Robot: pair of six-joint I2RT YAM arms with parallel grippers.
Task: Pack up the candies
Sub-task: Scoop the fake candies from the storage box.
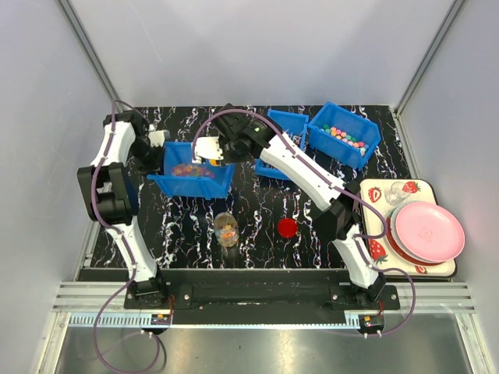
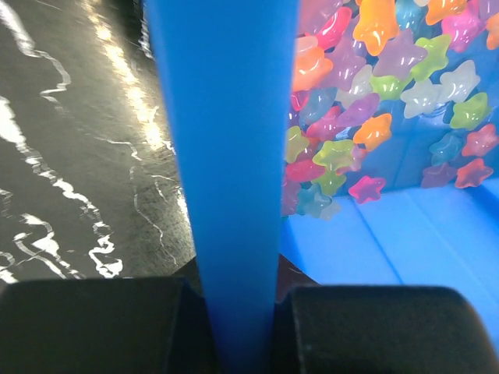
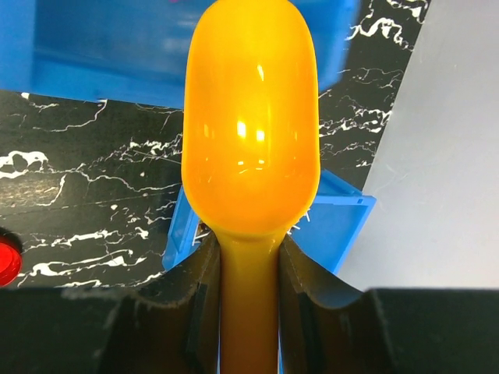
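Fingers of the left gripper (image 1: pixel 161 156), seen from above, pinch the left wall of the blue bin (image 1: pixel 191 185) where the candies (image 1: pixel 187 168) lie, and the right gripper (image 1: pixel 209 150) hangs over that bin. From the left wrist, both pads (image 2: pixel 93 327) clamp that wall, star-shaped candies heaped just inside. From the right wrist, the fingers (image 3: pixel 187 304) are closed on the handle of the empty yellow scoop (image 3: pixel 251 132), which I judge should dip low under the heap and lift level while the bin is held steady
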